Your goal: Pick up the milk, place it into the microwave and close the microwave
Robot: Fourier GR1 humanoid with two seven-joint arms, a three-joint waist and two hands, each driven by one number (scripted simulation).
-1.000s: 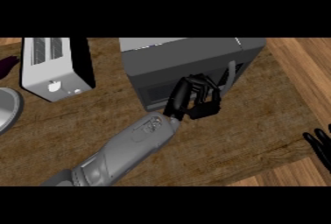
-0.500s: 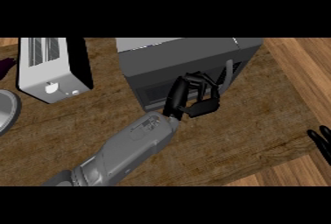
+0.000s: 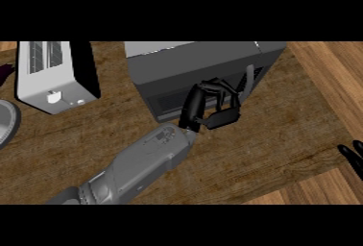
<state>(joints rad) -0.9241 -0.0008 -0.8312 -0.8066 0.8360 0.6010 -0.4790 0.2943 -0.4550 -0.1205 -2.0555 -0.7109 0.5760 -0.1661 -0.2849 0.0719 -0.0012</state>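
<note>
- Head view: the left hand (image 3: 211,105) reaches up from a grey forearm, its fingers curled against the front of the microwave (image 3: 205,62), beside the door handle (image 3: 249,79); whether they clasp anything cannot be told.
- The right hand (image 3: 352,156) shows only fingertips at the right edge, well apart.
- The milk is nowhere visible.
- A toaster (image 3: 53,72) stands left of the microwave on the counter (image 3: 78,139).

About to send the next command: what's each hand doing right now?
Left hand: fingers curled against the microwave front; holding anything cannot be told.
Right hand: only fingers show at the right edge, straight, holding nothing.
</note>
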